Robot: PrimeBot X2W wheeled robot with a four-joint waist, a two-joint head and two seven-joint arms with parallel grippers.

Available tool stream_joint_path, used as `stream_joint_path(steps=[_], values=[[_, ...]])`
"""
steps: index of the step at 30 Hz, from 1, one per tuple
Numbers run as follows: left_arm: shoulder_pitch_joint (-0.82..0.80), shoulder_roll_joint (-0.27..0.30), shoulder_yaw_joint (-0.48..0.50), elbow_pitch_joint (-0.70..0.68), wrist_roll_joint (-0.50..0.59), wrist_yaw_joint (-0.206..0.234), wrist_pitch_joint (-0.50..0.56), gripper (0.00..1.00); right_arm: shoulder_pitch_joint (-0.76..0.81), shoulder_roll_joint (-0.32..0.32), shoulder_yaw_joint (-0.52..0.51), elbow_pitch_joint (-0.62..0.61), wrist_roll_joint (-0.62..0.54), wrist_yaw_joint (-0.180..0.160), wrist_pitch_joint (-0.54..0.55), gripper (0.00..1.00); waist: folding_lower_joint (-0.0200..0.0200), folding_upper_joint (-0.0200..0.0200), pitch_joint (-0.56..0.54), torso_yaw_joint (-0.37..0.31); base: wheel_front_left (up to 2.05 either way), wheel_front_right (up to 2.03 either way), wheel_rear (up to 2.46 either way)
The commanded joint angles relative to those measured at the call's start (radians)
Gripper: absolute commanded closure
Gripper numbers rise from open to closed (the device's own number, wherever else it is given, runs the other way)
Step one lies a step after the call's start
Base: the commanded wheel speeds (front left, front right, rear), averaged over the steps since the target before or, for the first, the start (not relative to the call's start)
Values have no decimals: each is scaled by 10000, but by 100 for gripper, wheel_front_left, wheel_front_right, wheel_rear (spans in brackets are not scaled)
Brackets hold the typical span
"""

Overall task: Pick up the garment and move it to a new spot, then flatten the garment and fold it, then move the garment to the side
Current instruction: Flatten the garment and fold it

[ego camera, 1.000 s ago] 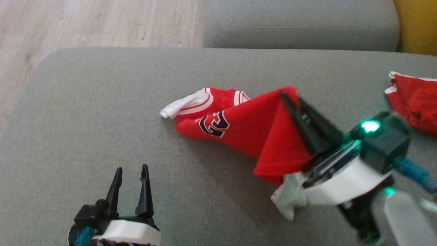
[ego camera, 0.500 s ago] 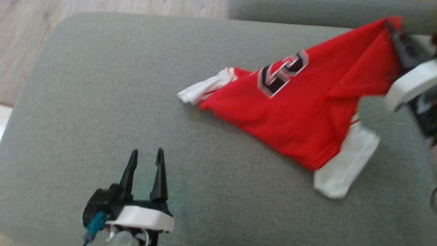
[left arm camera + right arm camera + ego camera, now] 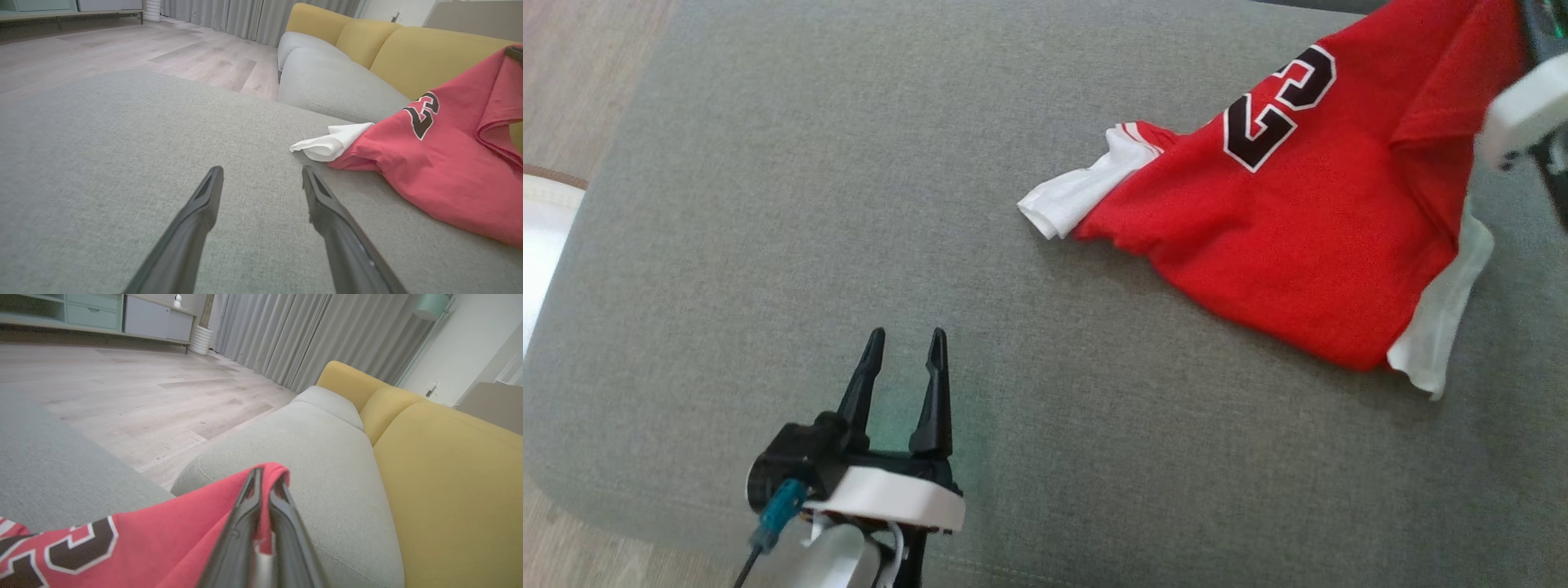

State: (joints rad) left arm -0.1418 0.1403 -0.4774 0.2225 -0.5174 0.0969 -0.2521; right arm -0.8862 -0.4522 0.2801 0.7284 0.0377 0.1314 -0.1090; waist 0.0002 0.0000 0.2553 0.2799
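Note:
The garment (image 3: 1307, 220) is a red jersey with white sleeves and a black number 23. It hangs from its top right corner and trails down onto the grey sofa seat (image 3: 792, 204). My right gripper (image 3: 265, 479) is shut on a fold of the red fabric (image 3: 179, 535), and its white wrist (image 3: 1523, 106) shows at the right edge of the head view. A white sleeve (image 3: 331, 143) lies on the seat ahead and right of my left gripper (image 3: 261, 177). That left gripper (image 3: 907, 339) stands open over bare cushion, well apart from the garment (image 3: 445, 163).
Wooden floor (image 3: 572, 73) runs beyond the seat's left edge, with a pale rug corner (image 3: 543, 220). A second grey cushion (image 3: 327, 457) and yellow sofa backs (image 3: 453, 490) lie behind. Bare cushion spreads around the left gripper.
My right gripper has moved the garment down and to the right, dragging it along the seat and stretching it out. The head camera has shifted. The left gripper stays open.

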Motion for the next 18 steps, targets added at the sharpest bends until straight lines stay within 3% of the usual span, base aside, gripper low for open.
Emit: stream_joint_path(steps=[1, 10, 15, 18], values=[[-414, 0, 343, -226, 102, -19, -97, 0, -299, 259, 32, -45, -113, -7, -234, 0, -2, 0, 18, -50, 0, 0, 0], [-341, -25, 548, -111, 178, -62, -97, 0, -314, 1362, 396, 1146, 488, -7, -1029, 0, -2, 0, -332, -599, 0, 0, 0], [-151, 50, 699, -89, 175, -33, -97, 0, 587, 1854, 279, 588, 1323, -7, -1295, 0, -2, 0, -806, -1035, 0, 0, 0], [50, 101, 733, -74, 153, 4, -97, 0, 1921, 2189, -3, -320, 1727, -7, -1364, 0, -2, 0, -1220, -1322, 0, 0, 0]])
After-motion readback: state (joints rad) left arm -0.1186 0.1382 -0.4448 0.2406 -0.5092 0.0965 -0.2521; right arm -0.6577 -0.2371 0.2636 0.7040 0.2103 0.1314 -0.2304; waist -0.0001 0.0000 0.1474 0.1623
